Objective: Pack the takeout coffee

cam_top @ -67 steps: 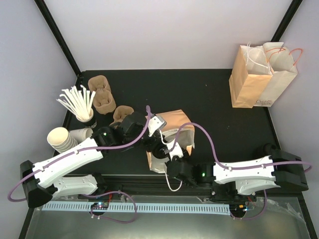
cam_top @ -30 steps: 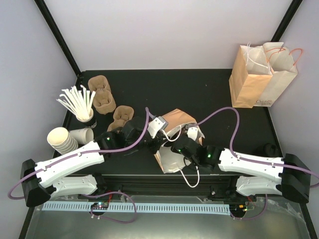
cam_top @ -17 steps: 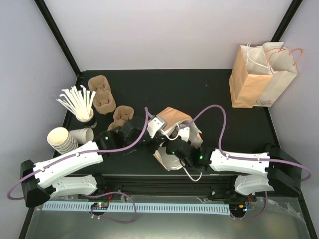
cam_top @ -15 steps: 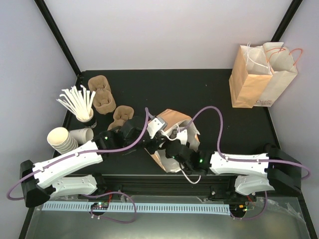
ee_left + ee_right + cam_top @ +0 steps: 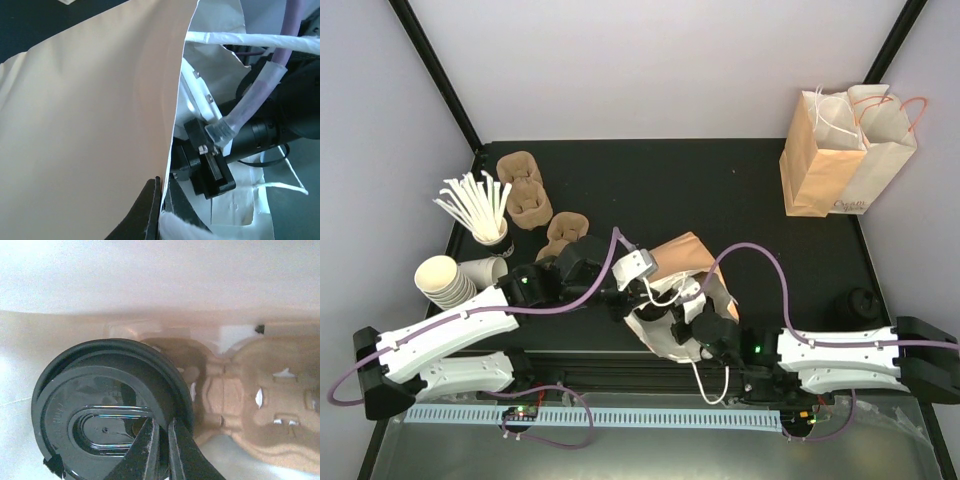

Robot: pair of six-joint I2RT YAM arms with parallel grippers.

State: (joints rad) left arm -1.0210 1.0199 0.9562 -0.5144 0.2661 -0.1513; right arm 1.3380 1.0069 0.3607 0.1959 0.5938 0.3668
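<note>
Inside the paper bag (image 5: 90, 125), the right tool (image 5: 163, 423) is pinched shut on the lid rim of the takeout coffee (image 5: 100, 390) — upright in one well of a pulp carrier (image 5: 255, 390), directly beneath that tool — while the left tool (image 5: 161, 184) clamps the bag's edge.

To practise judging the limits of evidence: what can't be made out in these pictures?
Right wrist: takeout coffee, cup body hidden under its own lid; lid's lower edge cropped.
Top view: the coffee itself, inside the paper bag beneath the right arm.
Left wrist: bag's bottom, blocked by its wall.
</note>
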